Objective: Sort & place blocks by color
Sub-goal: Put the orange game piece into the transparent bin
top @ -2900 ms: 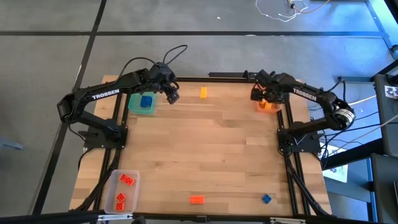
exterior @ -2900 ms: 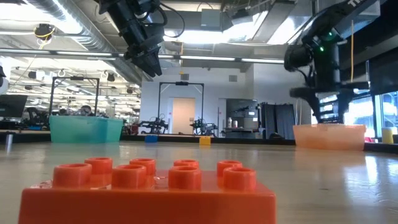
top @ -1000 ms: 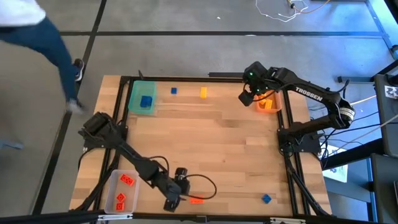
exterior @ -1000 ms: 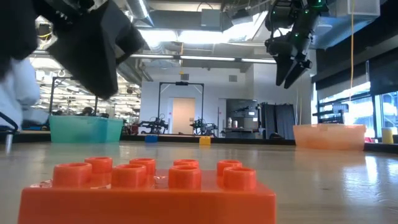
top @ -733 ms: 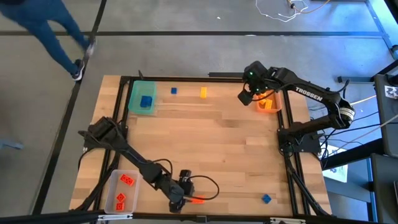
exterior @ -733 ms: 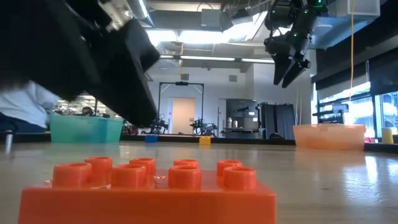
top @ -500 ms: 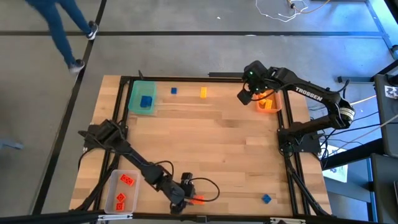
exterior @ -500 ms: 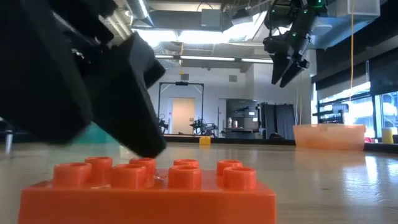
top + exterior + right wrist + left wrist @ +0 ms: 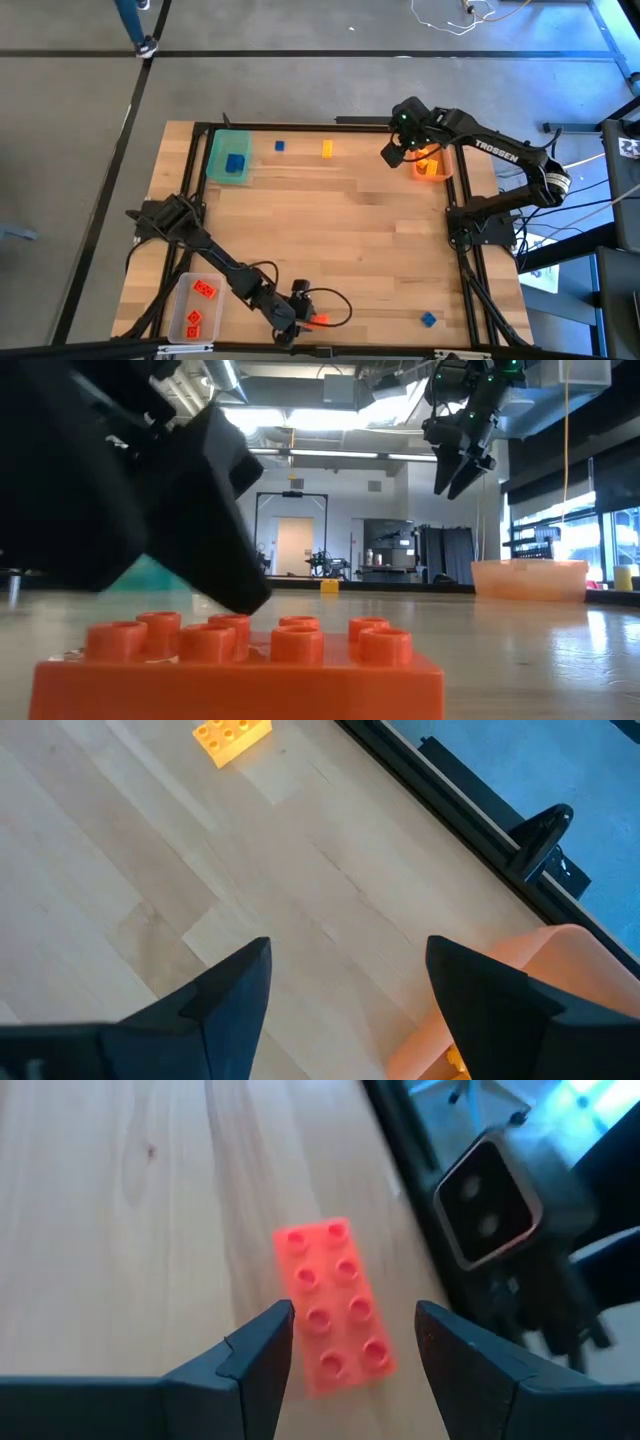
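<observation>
My desk (image 9: 340,240) is pale wood planks in a dark frame, standing on grey floor; the low view looks across it into a lit hall. A green tray (image 9: 228,157) holding a blue block (image 9: 235,164) sits at the far left corner, an orange tray (image 9: 432,165) at the far right, a clear tray (image 9: 194,308) with red blocks at the near left corner. My left hand (image 9: 352,1342) is low at the near edge, fingers spread, the red-orange block (image 9: 333,1307) lying flat on the desk between them, not yet gripped. My right hand (image 9: 345,982) hangs released above the far edge beside the orange tray, the yellow block (image 9: 231,739) ahead of it.
</observation>
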Robot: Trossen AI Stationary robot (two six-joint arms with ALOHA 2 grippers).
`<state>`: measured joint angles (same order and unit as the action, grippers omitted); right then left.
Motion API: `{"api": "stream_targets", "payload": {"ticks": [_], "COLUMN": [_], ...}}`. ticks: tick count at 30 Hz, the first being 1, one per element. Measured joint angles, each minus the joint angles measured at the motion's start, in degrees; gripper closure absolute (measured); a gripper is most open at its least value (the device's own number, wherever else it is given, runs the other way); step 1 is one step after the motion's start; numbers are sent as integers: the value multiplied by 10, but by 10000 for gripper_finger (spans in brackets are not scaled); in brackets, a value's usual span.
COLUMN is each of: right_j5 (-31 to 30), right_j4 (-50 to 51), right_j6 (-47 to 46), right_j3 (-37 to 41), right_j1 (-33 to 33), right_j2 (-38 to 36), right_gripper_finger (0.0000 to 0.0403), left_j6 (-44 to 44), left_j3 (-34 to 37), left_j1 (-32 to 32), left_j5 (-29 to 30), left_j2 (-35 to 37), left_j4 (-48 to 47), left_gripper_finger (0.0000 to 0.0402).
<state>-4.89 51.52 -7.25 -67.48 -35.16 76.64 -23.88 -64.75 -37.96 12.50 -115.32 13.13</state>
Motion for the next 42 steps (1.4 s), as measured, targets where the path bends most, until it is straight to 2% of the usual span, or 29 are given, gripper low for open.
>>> {"api": "stream_targets", "payload": {"ticks": [14, 18, 23, 30, 36, 42], "right_j5": [0, 0, 0, 0, 0, 0], "right_j4": [-6, -6, -6, -5, -5, -5], "right_j6": [0, 0, 0, 0, 0, 0], "right_j3": [0, 0, 0, 0, 0, 0], "right_j1": [0, 0, 0, 0, 0, 0], "right_j2": [0, 0, 0, 0, 0, 0], "right_gripper_finger": [137, 137, 137, 137, 137, 137], "left_j6": [-48, -100, -145, -209, -244, -291], "left_j3": [-2, -2, -2, -1, 1, 0], "left_j1": [-3, 1, 3, 4, -1, -9], "left_j5": [24, 33, 26, -5, -3, -7], "left_j2": [-41, -41, -42, -20, 46, 156], "left_j4": [10, 6, -10, -33, -146, -326], "left_gripper_finger": [201, 221, 268, 272, 272, 272]}}
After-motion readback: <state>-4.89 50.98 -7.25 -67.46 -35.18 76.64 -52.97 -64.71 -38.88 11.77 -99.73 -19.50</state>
